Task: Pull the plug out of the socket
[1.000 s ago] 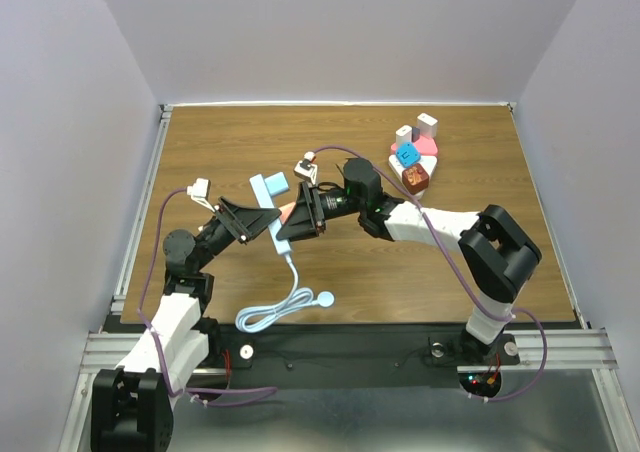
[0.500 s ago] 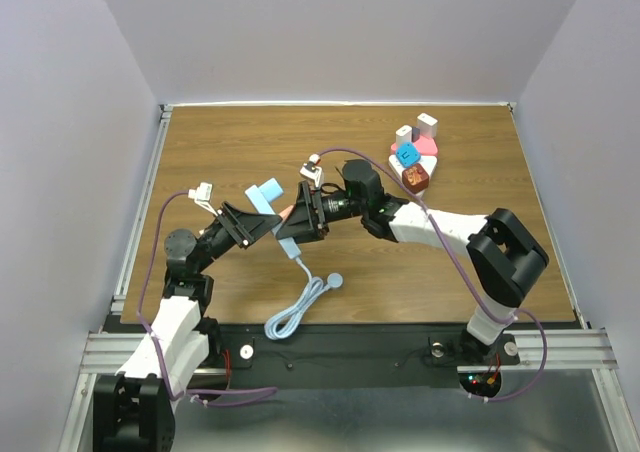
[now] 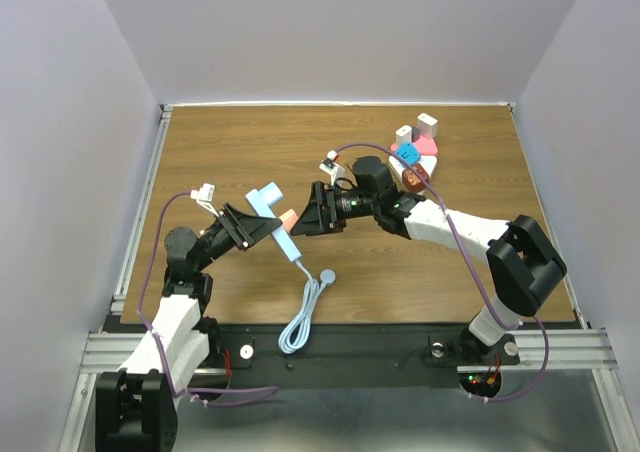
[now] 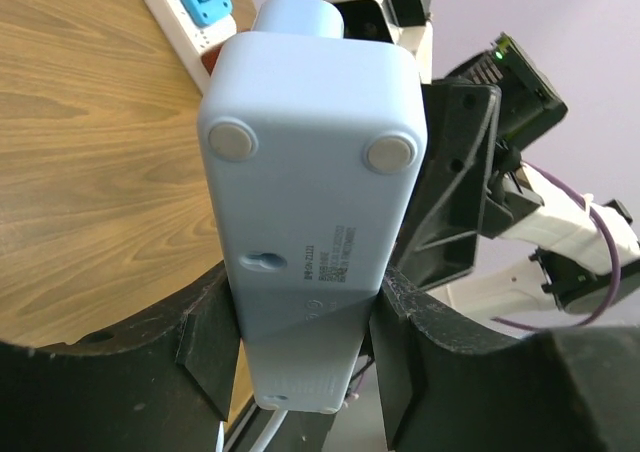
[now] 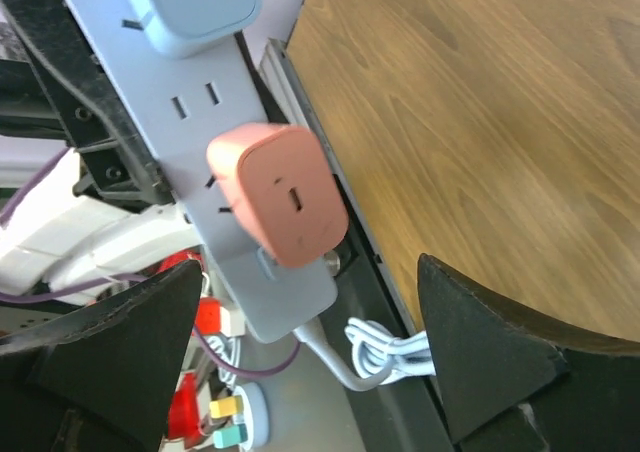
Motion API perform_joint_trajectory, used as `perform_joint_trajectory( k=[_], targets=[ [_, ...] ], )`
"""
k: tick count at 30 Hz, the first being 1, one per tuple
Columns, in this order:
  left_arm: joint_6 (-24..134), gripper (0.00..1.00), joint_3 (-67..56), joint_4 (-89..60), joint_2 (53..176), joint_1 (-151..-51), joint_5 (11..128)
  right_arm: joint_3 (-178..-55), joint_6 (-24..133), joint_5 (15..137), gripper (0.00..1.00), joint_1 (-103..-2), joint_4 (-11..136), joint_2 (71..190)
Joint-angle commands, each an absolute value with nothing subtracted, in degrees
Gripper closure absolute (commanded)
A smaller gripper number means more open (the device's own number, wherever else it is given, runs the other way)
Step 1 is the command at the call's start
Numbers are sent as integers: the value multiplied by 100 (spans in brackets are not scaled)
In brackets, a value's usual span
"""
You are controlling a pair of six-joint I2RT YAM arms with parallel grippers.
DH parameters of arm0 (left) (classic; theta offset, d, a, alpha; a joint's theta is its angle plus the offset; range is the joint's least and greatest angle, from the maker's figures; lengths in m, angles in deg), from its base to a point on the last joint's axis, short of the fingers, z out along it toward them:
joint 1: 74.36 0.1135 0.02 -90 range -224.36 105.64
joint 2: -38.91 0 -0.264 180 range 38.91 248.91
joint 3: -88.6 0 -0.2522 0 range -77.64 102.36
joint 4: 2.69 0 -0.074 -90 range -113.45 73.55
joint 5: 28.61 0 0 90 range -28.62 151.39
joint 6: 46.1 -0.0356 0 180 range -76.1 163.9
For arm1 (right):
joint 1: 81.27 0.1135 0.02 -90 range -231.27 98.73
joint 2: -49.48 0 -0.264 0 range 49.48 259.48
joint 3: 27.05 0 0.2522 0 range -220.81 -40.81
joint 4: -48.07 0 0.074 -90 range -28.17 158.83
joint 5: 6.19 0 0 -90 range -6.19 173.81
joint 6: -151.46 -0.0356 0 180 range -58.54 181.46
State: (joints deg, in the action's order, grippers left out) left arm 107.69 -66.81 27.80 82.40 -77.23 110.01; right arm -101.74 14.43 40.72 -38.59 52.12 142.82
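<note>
My left gripper [image 3: 258, 224] [image 4: 305, 344] is shut on the pale blue socket strip [image 3: 281, 234] [image 4: 310, 162] and holds it tilted above the table; the left wrist view shows the strip's underside. A pink plug [image 3: 288, 218] [image 5: 280, 194] sits seated in the strip [image 5: 205, 122], below a pale blue plug [image 3: 267, 194] [image 5: 195, 7] at its far end. My right gripper [image 3: 306, 215] [image 5: 300, 362] is open just right of the pink plug, fingers [image 5: 490, 362] wide apart and touching nothing.
The strip's pale cable [image 3: 303, 312] [image 5: 390, 347] hangs in a bundle down over the table's near edge. At the back right lies a white strip [image 3: 400, 166] carrying blue [image 3: 407, 154], brown [image 3: 415, 178] and white [image 3: 427, 125] plugs.
My right gripper has opened and drawn back to the right, away from the pink plug. The cable bundle has slid toward the near edge. The left grip is unchanged.
</note>
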Motion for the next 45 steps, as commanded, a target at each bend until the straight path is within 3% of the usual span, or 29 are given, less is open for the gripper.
perform_joint_trajectory(
  k=[1,2,6,14,16,21,25,29,35,40,45],
  targets=[
    [11209,100,-6542,3811,8294,-7708,11604,-10321,1839,4172,12,-3873,5243,14264],
    [11298,100,-6586,4100,8390,-7708,11684,-10417,1882,4093,22,-3890,5243,14273],
    [11728,100,-6709,4804,8637,-7708,12009,-10629,1988,3856,41,-3890,5243,14335],
    [11905,100,-6692,5166,8971,-7708,12247,-10788,2111,3381,47,-3882,5243,14388],
    [11914,100,-6692,5201,8998,-7708,12282,-10796,2129,3337,52,-3882,5243,14405],
    [11914,100,-6665,5219,9050,-7717,12238,-10840,2111,3056,75,-3838,5234,14537],
    [11905,100,-6630,5315,9173,-7717,12256,-10884,2085,2958,99,-3811,5243,14625],
    [11626,100,-6490,5018,9288,-7638,12256,-10613,2059,3265,100,-4074,5269,14388],
    [11035,100,-6104,4235,9673,-7111,12457,-9716,1725,3548,99,-6346,5286,13423],
    [10894,100,-5901,4331,10184,-7014,12607,-9347,1698,3266,100,-7572,5436,13324],
    [10859,100,-5462,4410,10667,-7014,12669,-9847,2830,5912,99,-7766,7930,13403]
  ],
)
